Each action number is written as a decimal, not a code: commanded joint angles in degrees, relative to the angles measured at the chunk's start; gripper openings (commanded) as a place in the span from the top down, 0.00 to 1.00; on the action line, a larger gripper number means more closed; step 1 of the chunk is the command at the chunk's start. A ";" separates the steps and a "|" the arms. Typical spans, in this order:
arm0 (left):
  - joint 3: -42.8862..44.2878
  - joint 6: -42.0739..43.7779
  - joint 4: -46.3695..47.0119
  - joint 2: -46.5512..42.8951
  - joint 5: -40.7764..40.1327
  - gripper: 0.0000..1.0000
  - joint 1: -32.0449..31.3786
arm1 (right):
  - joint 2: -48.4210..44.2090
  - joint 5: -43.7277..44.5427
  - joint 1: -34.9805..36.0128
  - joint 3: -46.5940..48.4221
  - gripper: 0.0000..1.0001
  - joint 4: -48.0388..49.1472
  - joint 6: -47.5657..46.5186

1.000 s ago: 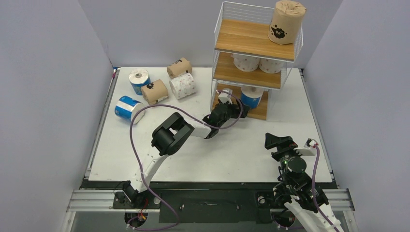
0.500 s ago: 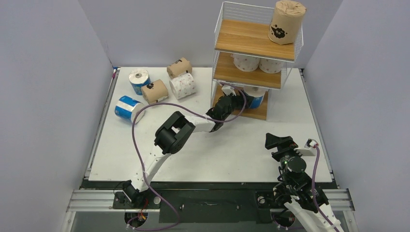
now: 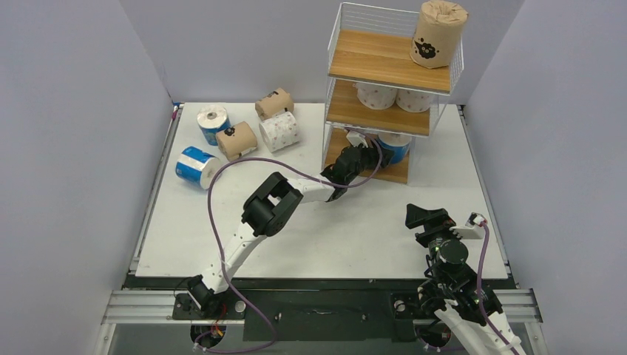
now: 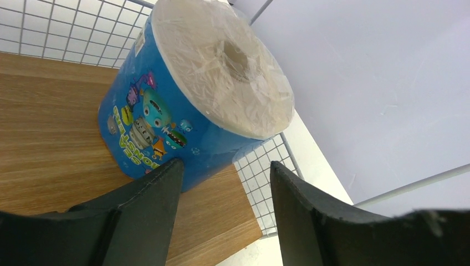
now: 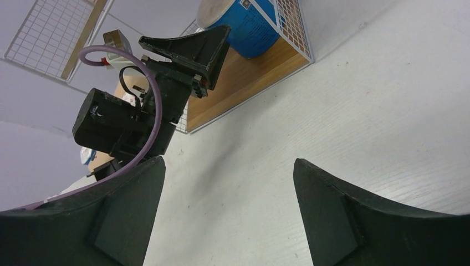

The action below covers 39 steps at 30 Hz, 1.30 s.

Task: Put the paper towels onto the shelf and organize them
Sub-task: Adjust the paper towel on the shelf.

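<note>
five paper towels lie loose on the left of the table (image 3: 333, 237): a tipped blue roll (image 3: 194, 166), an upright blue roll (image 3: 212, 122), a near brown roll (image 3: 236, 139), a far brown roll (image 3: 273, 103) and a dotted roll (image 3: 279, 131). judging by the look, each is light and squashy under slick plastic wrap, so it is best pinched gently across the curved wall at mid-height, with the jaws set wide (a hard squeeze would dent it).

the left arm rises from its base, bends at a raised elbow mid-table and stretches its forearm into the bottom tier of the shelf (image 3: 384, 63). the left gripper (image 4: 224, 169) is partly open with nothing between its fingers. the shelved blue roll (image 4: 194, 94) stands just past the tips on the lowest board, by the wire corner.

two white rolls (image 3: 375, 95) sit on the middle tier, and a top brown roll (image 3: 438, 33) stands at the upper board's right end.

far right, the right gripper (image 5: 227, 210) hangs wide open and empty over bare table.
</note>
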 commanded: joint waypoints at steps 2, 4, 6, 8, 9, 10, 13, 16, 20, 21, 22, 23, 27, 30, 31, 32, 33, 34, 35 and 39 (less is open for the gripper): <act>5.16 -0.88 -0.61 2.08 2.33 0.44 -0.41 | -2.75 1.38 0.59 1.49 0.19 -0.11 0.52; 6.21 -0.96 -1.14 2.65 2.68 0.44 -0.57 | -2.85 1.32 0.59 1.60 0.19 -0.24 0.56; 7.39 -1.06 -1.58 3.23 3.06 0.44 -0.68 | -2.91 1.50 0.74 1.57 0.19 -0.29 0.68; 8.29 -1.12 -1.99 3.66 3.24 0.44 -0.89 | -2.93 1.72 0.94 1.58 0.19 -0.41 0.74; 8.71 -1.11 -2.14 3.93 3.29 0.44 -1.01 | -2.93 1.77 1.05 1.61 0.19 -0.38 0.77; 8.85 -1.11 -2.21 3.99 3.33 0.44 -1.05 | -2.93 1.86 1.04 1.62 0.19 -0.41 0.77; 9.30 -1.27 -2.29 4.22 3.49 0.44 -1.12 | -2.93 1.92 1.17 1.51 0.19 -0.51 0.84; 9.28 -1.21 -2.29 4.18 3.46 0.44 -1.17 | -2.84 2.07 1.26 1.52 0.19 -0.53 0.90; 9.13 -1.21 -2.33 4.20 3.48 0.44 -1.22 | -2.84 2.16 1.25 1.49 0.19 -0.53 0.91; 9.06 -1.25 -2.13 4.13 3.47 0.44 -1.24 | -2.84 2.17 1.22 1.48 0.19 -0.49 0.87; 8.79 -1.25 -2.03 4.05 3.45 0.44 -1.19 | -2.84 2.22 1.21 1.52 0.19 -0.51 0.91; 8.63 -1.23 -1.82 3.83 3.46 0.44 -1.18 | -2.84 2.23 1.21 1.49 0.19 -0.53 0.92; 6.87 -1.24 -0.50 2.47 3.29 0.41 -1.11 | -2.78 2.33 1.31 1.42 0.19 -0.52 0.89; 4.09 -0.66 1.41 0.08 3.00 0.37 -1.08 | -2.61 2.37 1.37 1.39 0.19 -0.42 0.91; 3.38 -0.38 1.81 -0.44 2.80 0.35 -1.08 | -2.55 2.47 1.33 1.38 0.19 -0.41 0.93; 1.83 -0.26 2.66 -1.68 2.72 0.34 -1.04 | -2.44 2.46 1.31 1.43 0.19 -0.38 0.86; 0.15 -0.08 3.13 -2.38 2.57 0.33 -1.00 | -2.38 2.51 1.35 1.46 0.19 -0.34 0.86; -0.83 -0.03 4.17 -3.82 2.52 0.32 -0.96 | -2.22 2.53 1.35 1.51 0.19 -0.30 0.73; -2.96 0.11 4.77 -4.58 2.37 0.31 -0.92 | -2.18 2.57 1.32 1.48 0.19 -0.17 0.71; -10.58 0.77 8.90 -10.05 1.91 0.28 -0.76 | -2.05 2.72 1.31 1.28 0.19 0.33 0.46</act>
